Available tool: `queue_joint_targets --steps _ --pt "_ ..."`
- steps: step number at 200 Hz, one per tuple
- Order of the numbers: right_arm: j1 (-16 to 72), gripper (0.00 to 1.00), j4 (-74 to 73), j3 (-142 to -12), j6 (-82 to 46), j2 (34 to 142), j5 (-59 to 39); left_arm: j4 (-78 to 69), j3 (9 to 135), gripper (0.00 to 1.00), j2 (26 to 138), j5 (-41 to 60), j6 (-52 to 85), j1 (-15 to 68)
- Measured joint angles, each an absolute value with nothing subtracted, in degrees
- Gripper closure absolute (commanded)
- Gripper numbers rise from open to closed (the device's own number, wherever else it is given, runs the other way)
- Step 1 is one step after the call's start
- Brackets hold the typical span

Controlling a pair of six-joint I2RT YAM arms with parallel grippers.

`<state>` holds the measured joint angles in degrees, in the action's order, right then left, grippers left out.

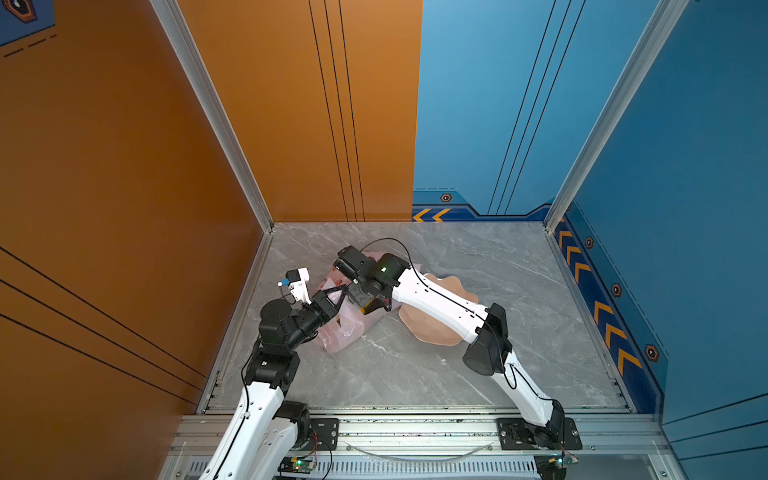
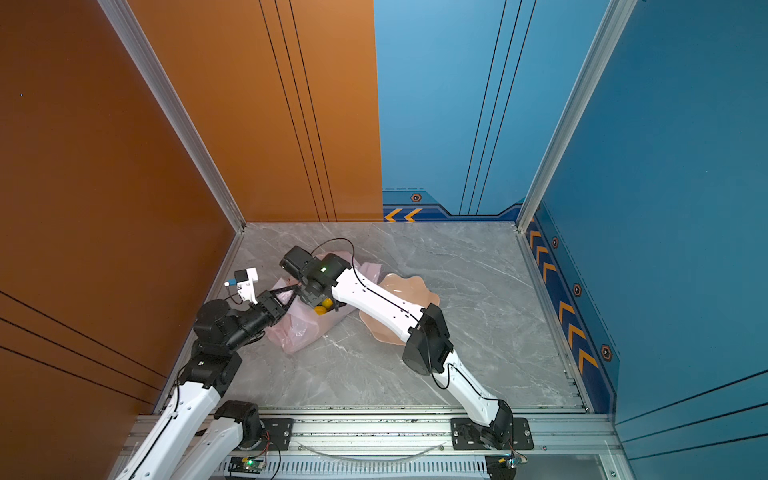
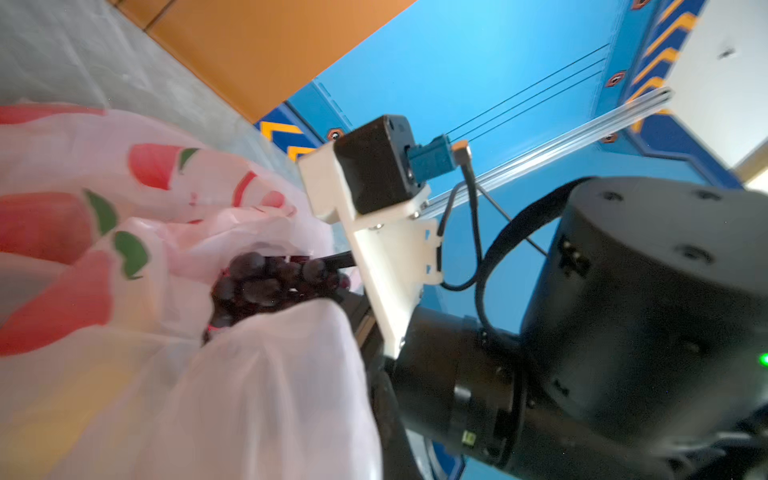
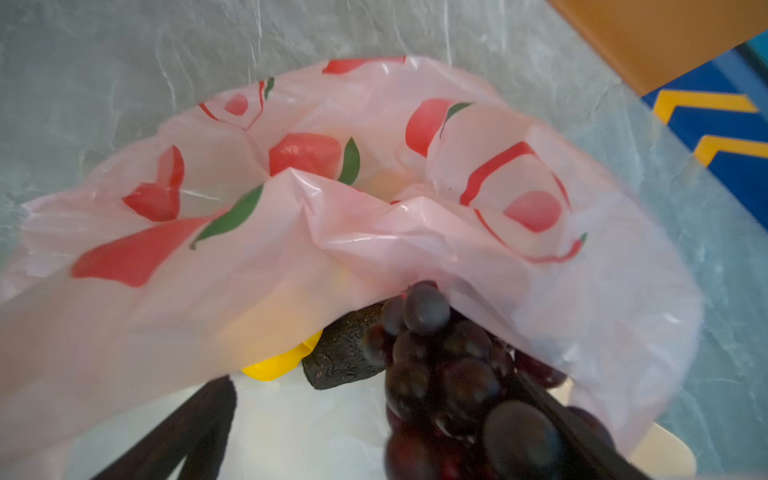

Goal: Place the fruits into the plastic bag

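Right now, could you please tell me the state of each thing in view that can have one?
plastic bag: lying on the table, mouth open, fruit inside.
grape bunch: in the bag's mouth, not clamped.
avocado: in the bag's mouth, against the grape bunch.
yellow fruit: partly under the bag's film.
bowl: on the table beside the bag, partly hidden.
left gripper: shut on the bag's rim.
right gripper: open.

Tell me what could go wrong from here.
1. The grapes lie at the mouth of the bag, between the fingers of the open right gripper; pulling back may drag them out.
2. Film sags over the mouth and could snag a finger.
3. The left gripper seems to pinch the bag's edge; if it slips, the avocado near the mouth may spill.
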<state>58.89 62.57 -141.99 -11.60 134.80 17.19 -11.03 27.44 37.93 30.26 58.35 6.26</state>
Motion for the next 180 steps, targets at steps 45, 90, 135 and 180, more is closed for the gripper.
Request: queue_joint_targets --steps 45,90,135,180 --pt "57.5 0.0 64.9 -146.4 -12.7 137.8 16.1 -11.1 27.4 1.0 38.2 30.3 58.4 6.0" --pt "58.8 0.0 63.3 -144.6 -14.0 136.9 13.2 -11.8 27.3 1.0 38.4 30.5 58.8 5.9" --pt "50.2 0.0 51.1 -122.5 -20.3 124.8 -0.5 -11.8 27.3 1.0 38.3 30.6 58.8 5.6" --pt "45.8 0.0 34.6 -109.6 -29.0 114.4 -16.2 -11.8 27.3 1.0 38.4 30.7 58.8 5.5"
